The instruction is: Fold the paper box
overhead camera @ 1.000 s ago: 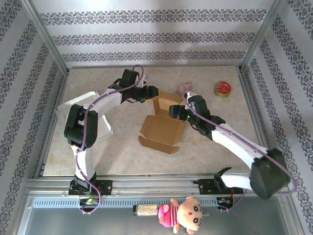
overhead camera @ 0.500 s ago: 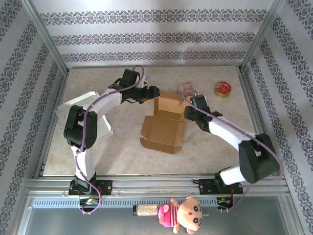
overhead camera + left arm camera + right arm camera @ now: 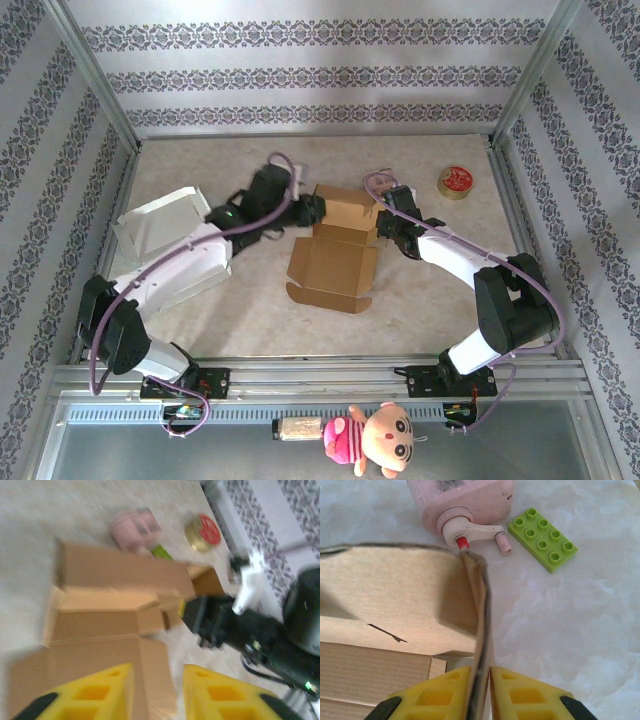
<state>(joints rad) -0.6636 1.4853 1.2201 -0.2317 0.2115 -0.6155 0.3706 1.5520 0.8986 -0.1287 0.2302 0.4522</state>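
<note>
My right tool [image 3: 480, 692] is part open around a thin side wall of the brown paper box [image 3: 335, 250], at the box's 2 o'clock corner. My left tool [image 3: 158, 677] hangs by the 10 o'clock side. That picture is blurry, so I cannot tell if it grips.

The box sits mid-counter with its big flap flat toward 6 o'clock. I think I am standing the side walls up. Next they need gentle tucking in, or the paper may rip.

The pale counter [image 3: 250, 310] also holds a pink plastic toy [image 3: 465, 500], a green brick [image 3: 543, 539], a red tin [image 3: 456, 181] at 2 o'clock and a white tray [image 3: 160, 215] at 9 o'clock. Flowery striped walls [image 3: 300, 80] stand around.
</note>
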